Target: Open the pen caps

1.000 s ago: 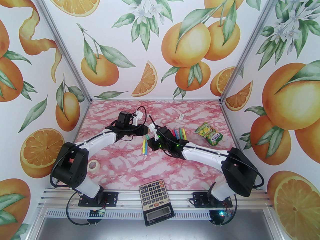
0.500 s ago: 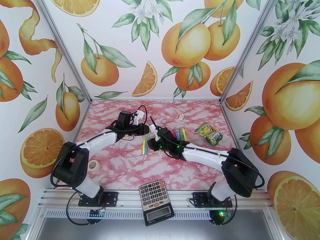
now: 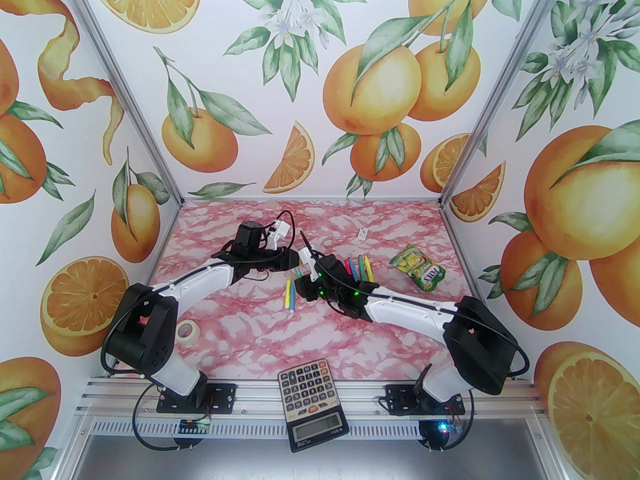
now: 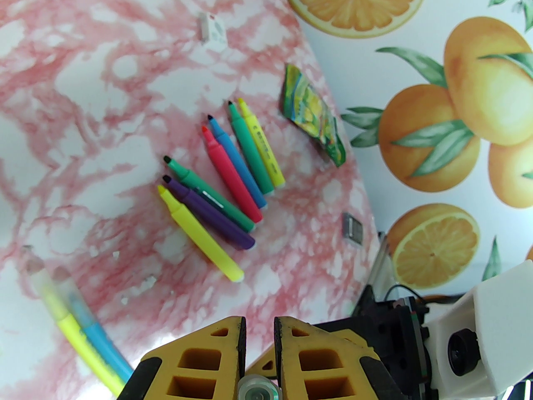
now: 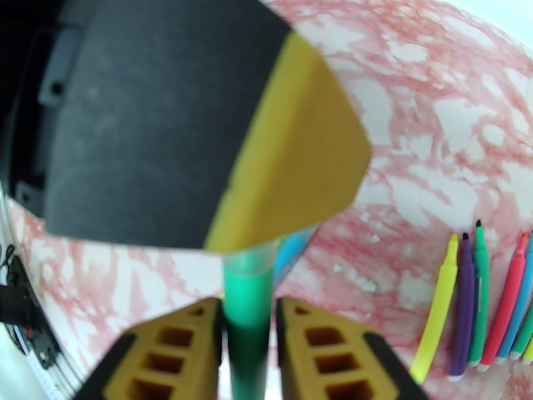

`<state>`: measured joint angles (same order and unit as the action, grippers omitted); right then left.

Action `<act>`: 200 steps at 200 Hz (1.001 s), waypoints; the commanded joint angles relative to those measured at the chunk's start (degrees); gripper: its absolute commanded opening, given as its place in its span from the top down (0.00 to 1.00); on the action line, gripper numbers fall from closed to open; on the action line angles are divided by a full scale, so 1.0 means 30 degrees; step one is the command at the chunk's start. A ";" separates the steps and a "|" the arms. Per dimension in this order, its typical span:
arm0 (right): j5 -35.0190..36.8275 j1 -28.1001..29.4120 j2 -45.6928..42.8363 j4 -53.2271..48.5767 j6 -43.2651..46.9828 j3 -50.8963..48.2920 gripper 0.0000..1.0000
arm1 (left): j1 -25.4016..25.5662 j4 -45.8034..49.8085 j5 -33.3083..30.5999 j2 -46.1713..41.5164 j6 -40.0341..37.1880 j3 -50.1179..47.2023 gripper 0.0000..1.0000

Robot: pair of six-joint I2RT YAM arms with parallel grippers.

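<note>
Left gripper is closed on the clear cap of a green pen. The pen hangs in the air above the table, between the two arms. For a clean pull, I think this grip should be firm but not harder than needed, because thin plastic can slip out or crack.

Just below, a yellow pen and a blue pen lie side by side on the table. Their caps seem to be on, but this part is blurred.

Right gripper has one finger on each side of the green barrel, very close. Whether they press it I cannot tell. In my judgement it must clamp fully first. Then both arms should draw apart straight along the pen's axis, without bending it.

Farther right, seven open pens with bare tips lie in a row.
</note>
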<state>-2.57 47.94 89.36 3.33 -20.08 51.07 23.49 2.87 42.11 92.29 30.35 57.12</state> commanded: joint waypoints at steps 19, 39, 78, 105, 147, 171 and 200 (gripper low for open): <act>-0.0052 0.0004 0.0127 0.0429 0.0275 -0.0140 0.80 | -0.0065 -0.1153 0.0539 -0.0405 0.0430 0.0672 1.00; -0.0081 -0.0010 0.0022 0.0347 0.0385 -0.0286 0.84 | -0.0224 -0.1141 0.0295 -0.0497 0.0526 0.0789 1.00; -0.0368 -0.0013 -0.0161 0.0182 0.0793 -0.0685 0.90 | -0.0814 -0.1240 -0.0249 -0.0840 0.0857 0.0852 1.00; -0.0711 0.0007 -0.0227 -0.0023 0.1227 -0.1008 0.93 | -0.1361 -0.1274 -0.0464 -0.1041 0.1240 0.0866 1.00; -0.1055 -0.0009 -0.0591 -0.0248 0.1781 -0.1740 0.97 | -0.2191 -0.1612 -0.0647 -0.1290 0.1825 0.0767 1.00; -0.1049 0.0002 -0.0863 -0.0298 0.2060 -0.2066 0.99 | -0.2472 -0.1839 -0.0647 -0.1232 0.2184 0.0808 1.00; -0.0990 0.0000 -0.1159 -0.0247 0.2359 -0.2437 1.00 | -0.2670 -0.1954 -0.0618 -0.1002 0.2466 0.0908 1.00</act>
<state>-3.46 47.68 87.13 11.14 -15.09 47.31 19.99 2.85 45.39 91.22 36.93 57.12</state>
